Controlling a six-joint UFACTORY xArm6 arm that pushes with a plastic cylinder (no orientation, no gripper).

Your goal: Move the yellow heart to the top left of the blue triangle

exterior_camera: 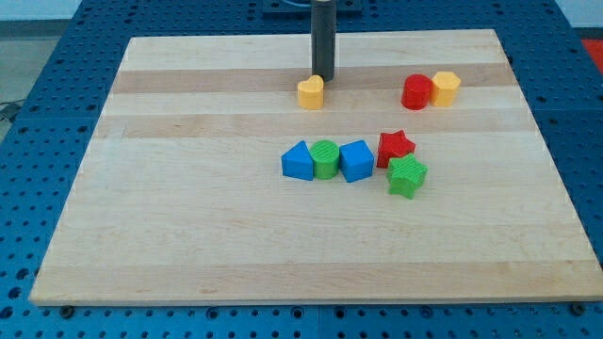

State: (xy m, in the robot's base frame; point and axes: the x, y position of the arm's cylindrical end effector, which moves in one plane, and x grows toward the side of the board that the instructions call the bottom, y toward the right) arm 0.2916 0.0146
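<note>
The yellow heart (310, 92) lies near the top middle of the wooden board. My tip (323, 76) stands right behind it, at its upper right edge, touching or nearly touching it. The blue triangle (298, 161) lies below, at the left end of a row with a green cylinder (325, 158) and a blue cube (356, 160). The heart is above and slightly right of the triangle, well apart from it.
A red star (395, 147) and a green star (407, 176) lie right of the row. A red cylinder (416, 91) and a yellow hexagon block (445, 88) stand together at the upper right. The board (188, 217) ends in blue pegboard on all sides.
</note>
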